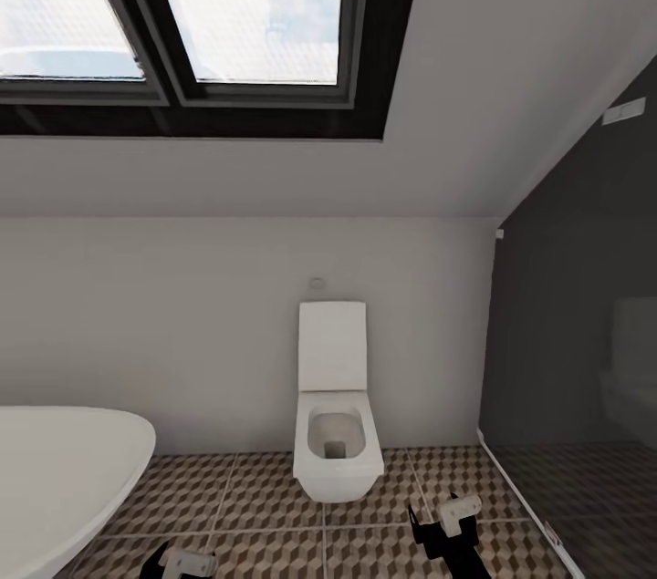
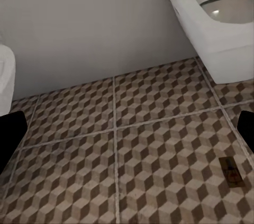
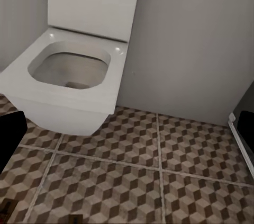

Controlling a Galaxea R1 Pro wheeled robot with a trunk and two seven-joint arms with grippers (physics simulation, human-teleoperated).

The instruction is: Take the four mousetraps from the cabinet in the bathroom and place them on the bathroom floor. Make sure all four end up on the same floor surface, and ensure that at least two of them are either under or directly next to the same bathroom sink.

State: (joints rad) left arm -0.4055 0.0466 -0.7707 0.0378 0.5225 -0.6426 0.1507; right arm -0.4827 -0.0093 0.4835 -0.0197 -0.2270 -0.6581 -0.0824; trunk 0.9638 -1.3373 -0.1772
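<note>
1. Below the left claw [image 2: 127, 144], on the patterned bathroom floor [image 2: 159, 107], one mousetrap [image 2: 232, 170] lies flat, off toward one of the claw's fingers and a short way from the toilet [image 2: 222, 17].
2. Beside the right claw [image 3: 127, 144] a brownish scrap shows at the very edge of its wrist view; it is too cropped to say whether it is another trap.
3. Both claws stand wide, their dark fingers far apart at the edges of the wrist views, and nothing sits between them.
4. Ahead of both claws stands the toilet against the pale wall, with the bathtub [image 1: 64, 470] off to the left claw's side and a dark glass shower wall [image 1: 575, 333] to the right claw's side.
5. My reading of progress: at least one trap is already on the tiled floor, so the task is under way. The rest cannot be counted from here.
6. Still to check or do: no sink is near this trap as far as I can see, so the condition of two traps under or next to one sink looks unmet here.
</note>
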